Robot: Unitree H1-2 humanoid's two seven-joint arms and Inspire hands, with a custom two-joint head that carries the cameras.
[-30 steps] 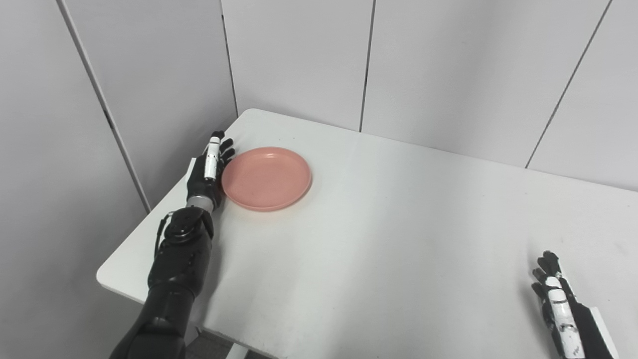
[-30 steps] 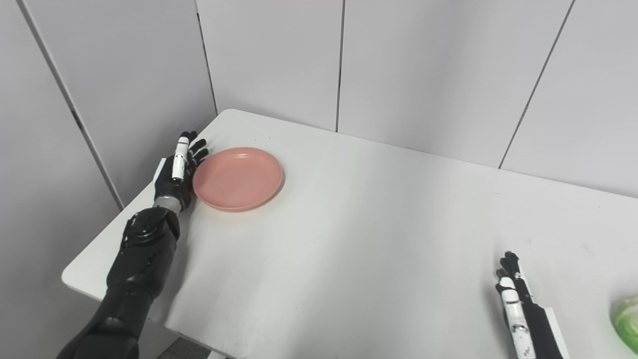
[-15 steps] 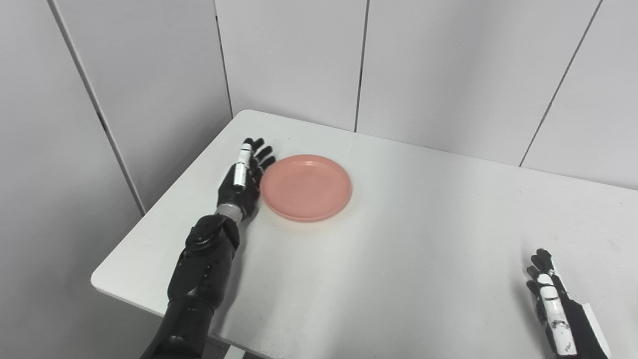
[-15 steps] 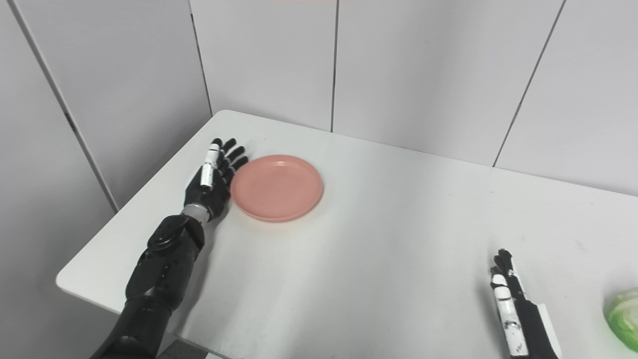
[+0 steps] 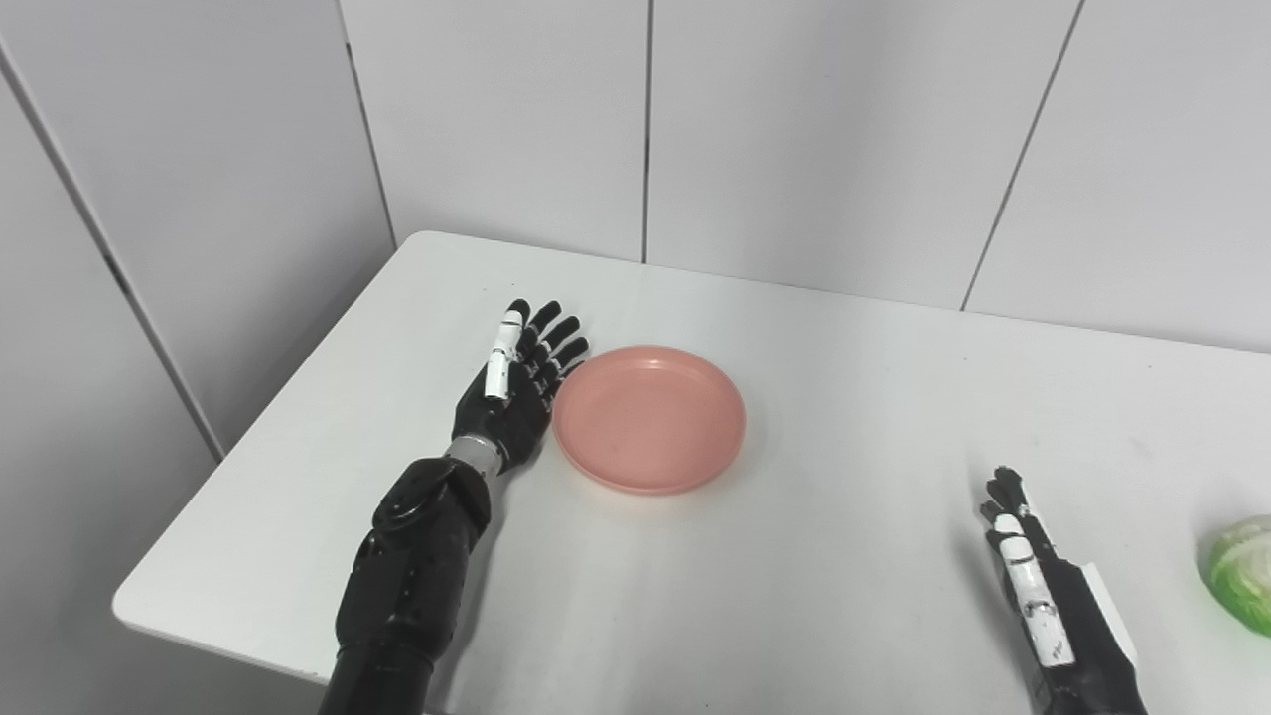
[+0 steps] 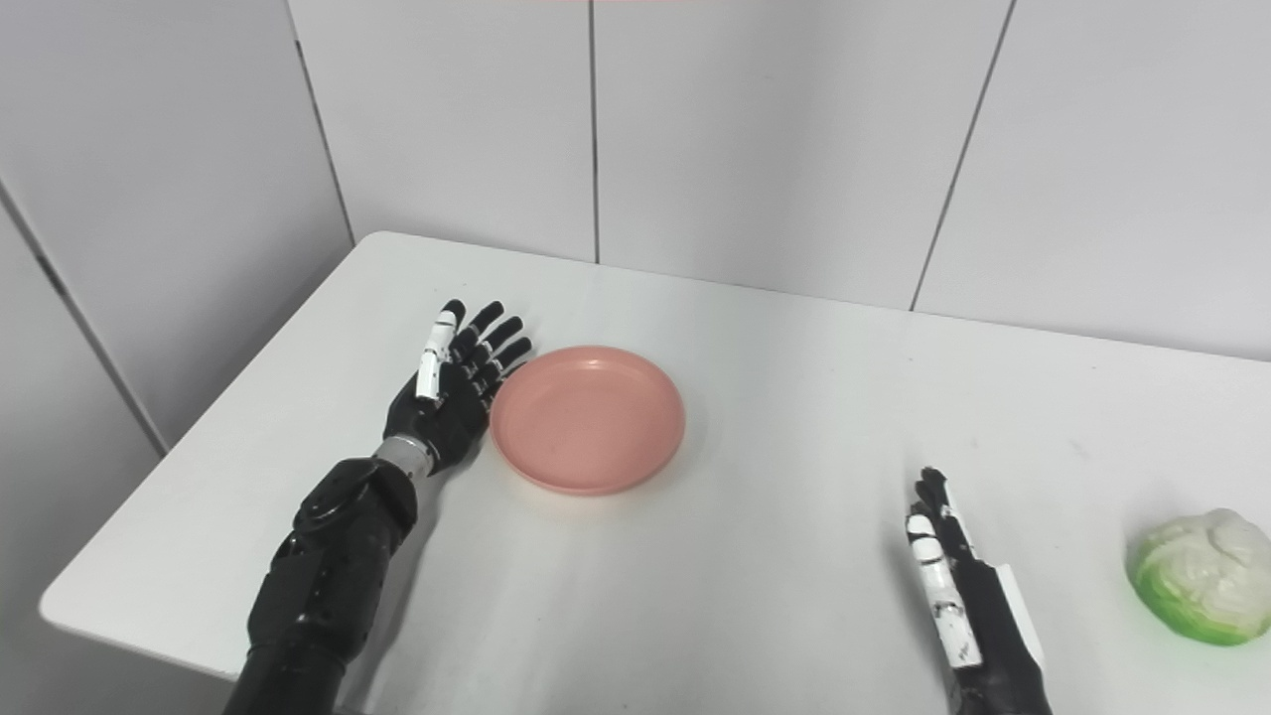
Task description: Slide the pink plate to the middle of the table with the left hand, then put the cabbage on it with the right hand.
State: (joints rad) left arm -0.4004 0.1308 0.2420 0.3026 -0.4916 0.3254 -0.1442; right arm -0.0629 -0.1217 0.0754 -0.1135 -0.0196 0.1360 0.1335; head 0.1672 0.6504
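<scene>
- The round, shallow pink plastic plate [image 6: 588, 418] lies flat on the white table [image 6: 775, 556], left of the table's middle.
- The black left hand [image 6: 454, 390] stands on edge at the plate's 9 o'clock, fingers spread wide and pointing toward 1 o'clock, palm against the plate's rim; it holds nothing.
- The black right hand [image 6: 955, 588] rests at the plate's 4 o'clock, well apart from it, fingers straight and close together, holding nothing.
- The pale green and white cabbage [image 6: 1200, 577] sits on the table at the right hand's 3 o'clock, near it but not touching, close to the table's right side.
</scene>
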